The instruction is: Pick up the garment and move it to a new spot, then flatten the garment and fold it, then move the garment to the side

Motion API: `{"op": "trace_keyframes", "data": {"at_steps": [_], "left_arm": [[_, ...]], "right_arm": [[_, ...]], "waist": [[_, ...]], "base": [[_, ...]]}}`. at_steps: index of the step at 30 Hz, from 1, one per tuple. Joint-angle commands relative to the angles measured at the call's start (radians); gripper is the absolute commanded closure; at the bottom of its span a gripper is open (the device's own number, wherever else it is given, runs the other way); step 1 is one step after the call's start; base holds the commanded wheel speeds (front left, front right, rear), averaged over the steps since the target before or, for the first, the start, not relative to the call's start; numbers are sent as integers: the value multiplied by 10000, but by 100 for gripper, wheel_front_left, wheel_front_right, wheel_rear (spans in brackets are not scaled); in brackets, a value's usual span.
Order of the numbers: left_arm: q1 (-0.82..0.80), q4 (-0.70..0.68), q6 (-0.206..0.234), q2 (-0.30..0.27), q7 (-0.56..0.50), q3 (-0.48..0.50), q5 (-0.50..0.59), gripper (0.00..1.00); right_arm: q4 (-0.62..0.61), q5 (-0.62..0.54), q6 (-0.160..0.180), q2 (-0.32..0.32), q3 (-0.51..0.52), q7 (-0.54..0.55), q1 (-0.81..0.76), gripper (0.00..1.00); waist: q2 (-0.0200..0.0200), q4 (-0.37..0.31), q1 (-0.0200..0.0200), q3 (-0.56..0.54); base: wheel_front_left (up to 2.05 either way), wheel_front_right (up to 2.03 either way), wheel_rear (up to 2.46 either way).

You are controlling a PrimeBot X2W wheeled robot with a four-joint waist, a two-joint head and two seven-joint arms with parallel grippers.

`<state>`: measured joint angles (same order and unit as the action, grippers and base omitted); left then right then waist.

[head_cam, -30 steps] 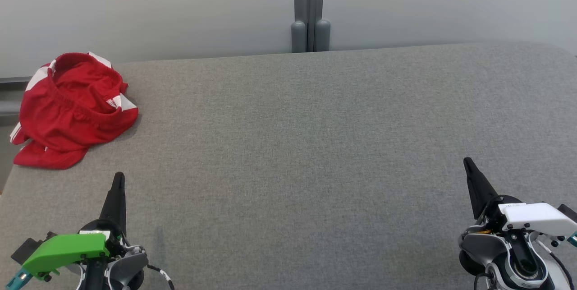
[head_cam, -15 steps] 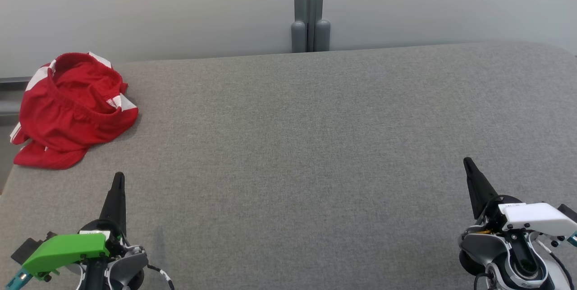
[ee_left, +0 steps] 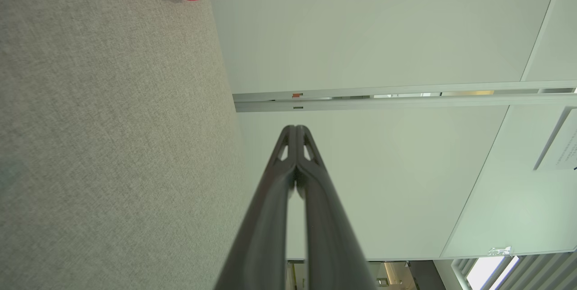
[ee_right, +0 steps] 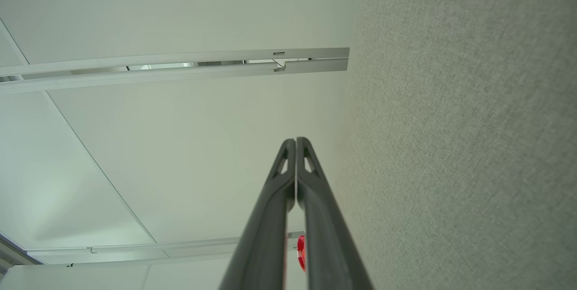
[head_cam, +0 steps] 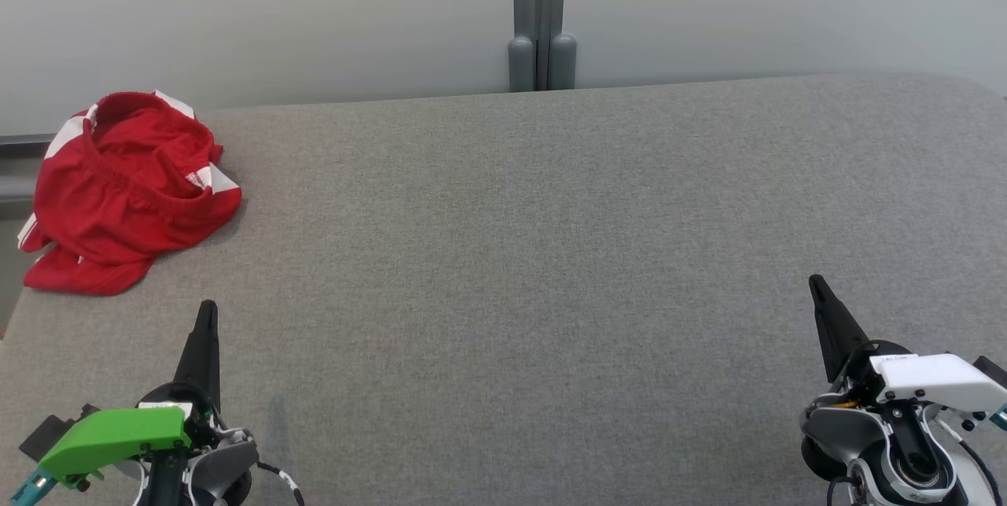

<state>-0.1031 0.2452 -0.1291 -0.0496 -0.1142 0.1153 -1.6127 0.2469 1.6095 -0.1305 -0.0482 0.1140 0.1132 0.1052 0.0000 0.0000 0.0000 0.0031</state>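
A crumpled red garment [head_cam: 130,191] with white stripes lies bunched at the far left corner of the grey fabric-covered table [head_cam: 535,254], right at its left edge. The left gripper [head_cam: 208,309], under a green housing, sits at the near left with its two dark fingers pressed together and nothing between them, near the garment but apart from it. The right gripper [head_cam: 817,282], under a white housing, sits at the near right, likewise clenched and empty, well apart from the garment. A grey post [head_cam: 539,18] stands behind the table.
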Motion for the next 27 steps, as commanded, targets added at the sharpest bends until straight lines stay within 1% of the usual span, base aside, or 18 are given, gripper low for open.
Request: {"op": "trace_keyframes", "data": {"at_steps": [1, 13, 14, 17, 27], "left_arm": [[-110, -18, -57, -14, -25, 5, -4, 100], [-110, -18, -57, -14, -24, 5, -4, 100], [11, 24, 4, 4, 9, -7, 3, 0], [213, 291, 29, 61, 20, -36, 3, 0], [325, 87, 26, 50, 523, -429, 333, 0]], "right_arm": [[-52, 70, -4, -41, 10, 36, 65, 100], [-52, 70, -4, -41, 10, 36, 65, 100], [32, -7, -2, 8, -7, -10, -12, 0], [279, -7, 2, 73, -26, -12, -221, 0], [229, -345, 1, 58, -188, -516, -303, 0]], "waist": [[0, 0, 0, 0], [0, 0, 0, 0], [0, 0, 0, 0], [0, 0, 0, 0], [0, 3, 0, -6]], "base": [[0, 0, 0], [0, 0, 0], [0, 0, 0], [0, 0, 0], [0, 0, 0]]}}
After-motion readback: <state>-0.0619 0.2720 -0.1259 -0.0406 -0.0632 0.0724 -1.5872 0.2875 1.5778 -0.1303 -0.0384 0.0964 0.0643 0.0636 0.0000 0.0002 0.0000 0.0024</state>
